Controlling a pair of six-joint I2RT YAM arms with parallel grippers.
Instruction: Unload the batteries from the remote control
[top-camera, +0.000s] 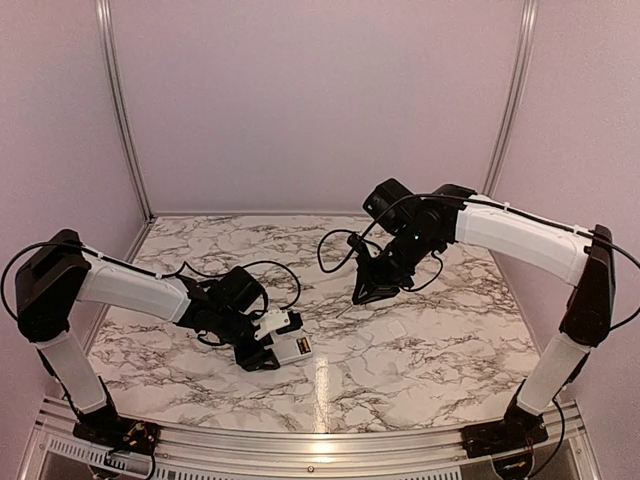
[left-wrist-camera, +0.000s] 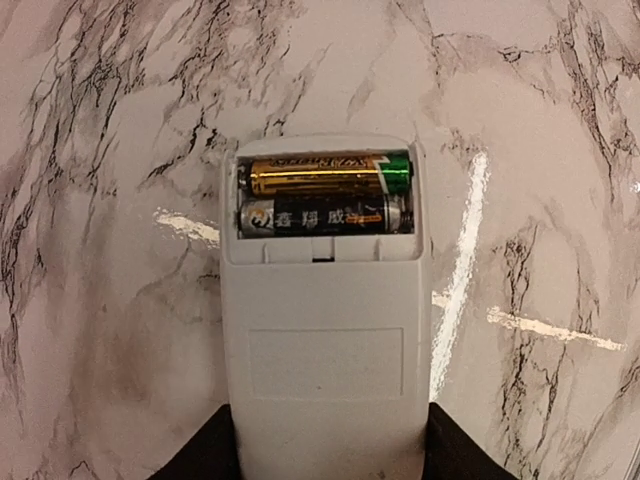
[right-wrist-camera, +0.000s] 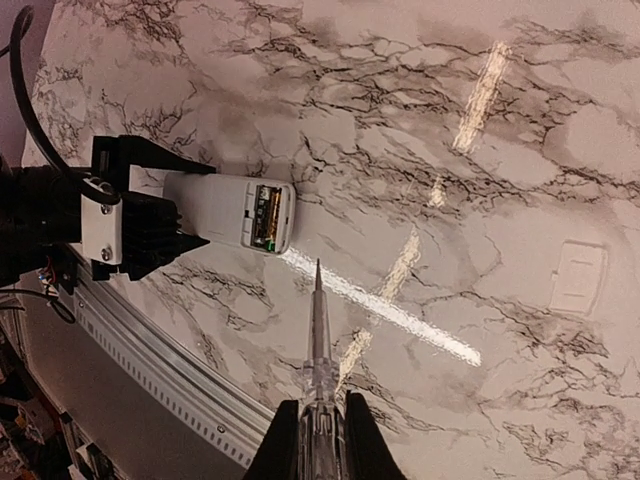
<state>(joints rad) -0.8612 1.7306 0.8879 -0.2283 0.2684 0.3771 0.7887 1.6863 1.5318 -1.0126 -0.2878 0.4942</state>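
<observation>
The remote control (left-wrist-camera: 325, 350) is gripped at its 6 o'clock end by the left hand (left-wrist-camera: 330, 455), as seen in the left wrist view. The hand's fingers (left-wrist-camera: 205, 455) are set well apart against the two long edges. In the overhead view it is found toward 8 o'clock from the middle of the bench (top-camera: 450, 370), back face up. The recess at the 12 o'clock end of the remote control is uncovered. Both batteries (left-wrist-camera: 322, 197) are seated in it side by side, crosswise to the body. A gold one with a green end lies at 12 o'clock, and a black one touches it at 6 o'clock.

The right hand (right-wrist-camera: 317, 425) is placed toward 2 o'clock from the bench's middle and is clamped on the clear handle of a slim pointed tool (right-wrist-camera: 318, 330). In the right wrist view the tip of the pointed tool is seen near the open end of the remote control, at about 5 o'clock from it, with a gap between. A small white cover plate (right-wrist-camera: 578, 276) is laid flat on the bench toward 3 o'clock, well apart from the remote control.
</observation>
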